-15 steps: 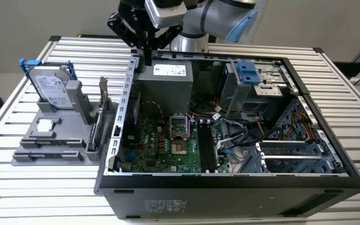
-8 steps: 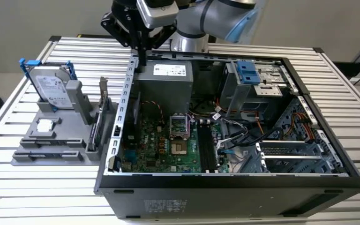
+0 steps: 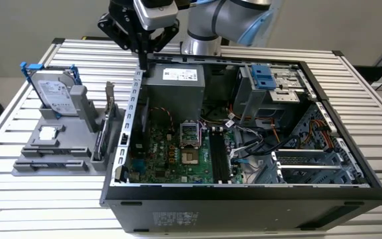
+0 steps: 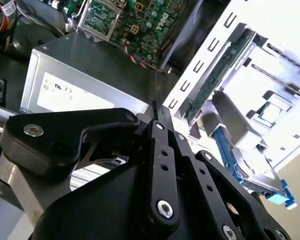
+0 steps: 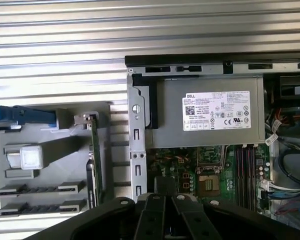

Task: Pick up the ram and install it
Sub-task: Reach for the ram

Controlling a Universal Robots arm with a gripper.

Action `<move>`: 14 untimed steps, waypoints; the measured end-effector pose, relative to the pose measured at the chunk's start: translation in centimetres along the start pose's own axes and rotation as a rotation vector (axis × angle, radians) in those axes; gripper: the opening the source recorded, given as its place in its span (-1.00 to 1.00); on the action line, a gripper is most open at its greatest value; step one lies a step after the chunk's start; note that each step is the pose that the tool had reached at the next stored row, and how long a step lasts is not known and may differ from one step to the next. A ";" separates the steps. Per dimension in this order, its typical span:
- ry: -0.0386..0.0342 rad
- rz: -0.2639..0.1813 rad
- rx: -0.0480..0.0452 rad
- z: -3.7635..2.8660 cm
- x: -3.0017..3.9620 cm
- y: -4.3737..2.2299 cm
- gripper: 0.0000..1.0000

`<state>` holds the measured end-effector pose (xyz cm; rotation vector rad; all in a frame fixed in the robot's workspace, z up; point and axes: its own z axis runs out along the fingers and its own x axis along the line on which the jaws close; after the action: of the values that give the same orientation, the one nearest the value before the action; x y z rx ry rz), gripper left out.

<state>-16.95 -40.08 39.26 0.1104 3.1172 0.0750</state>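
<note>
**Operator:** What is the gripper's condition?

**Technician:** The gripper point(image 3: 143, 71) is clenched, with its fingers pressed together, and I judge that it carries nothing. Its tip hangs just above the case wall point(image 3: 137, 94), beside the power supply point(image 3: 174, 82).

**Operator:** Where is the ram?

**Technician:** I cannot be certain. I judge the ram point(image 5: 40, 190) to be the dark strip seated in a slotted holder of the gray fixture point(image 3: 32, 169), as the first wrist view shows it. A similar strip lies just beside it. Both are well apart from the gripper.

**Operator:** What are the hazards?

**Technician:**
- A straight descent would strike the sheet-metal wall edge.
- Clenched fingers cannot straddle the ram and would press on its top edge.
- The upright card point(image 3: 109, 99) and the hard drive point(image 3: 53, 92) stand taller than the holder, so a low traverse risks hitting them.
- Cables point(image 3: 244, 147) lie near the motherboard slots point(image 3: 216, 154) and could snag there.

**Operator:** Where is there open room?

**Technician:** The space above the fixture and above the open case looks free. The table point(image 3: 45, 199) is bare in front of the fixture.
</note>
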 end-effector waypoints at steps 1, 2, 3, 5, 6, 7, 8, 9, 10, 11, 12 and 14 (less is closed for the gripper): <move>-0.0001 0.000 0.0000 -0.01 0.19 -0.03 -1.00; -0.0002 0.000 -0.0001 -0.01 0.38 -0.06 -1.00; -0.0002 0.000 0.0000 -0.02 0.56 -0.08 -1.00; -0.0004 0.000 0.0000 -0.03 0.96 -0.15 -1.00; -0.0005 0.000 0.0000 -0.03 1.18 -0.18 -1.00; -0.0006 0.000 0.0000 -0.04 1.39 -0.22 -1.00; -0.0006 0.000 -0.0001 -0.05 1.62 -0.25 -1.00; -0.0007 0.000 -0.0001 -0.05 1.82 -0.28 -1.00; -0.0008 0.000 -0.0001 -0.06 2.02 -0.31 -1.00; -0.0009 0.000 0.0000 -0.06 2.21 -0.34 -1.00; -0.0009 0.000 -0.0001 -0.07 2.40 -0.36 -1.00; -0.0009 0.000 -0.0001 -0.07 2.68 -0.38 -1.00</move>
<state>-19.65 -40.28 39.26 0.1102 3.1163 0.0751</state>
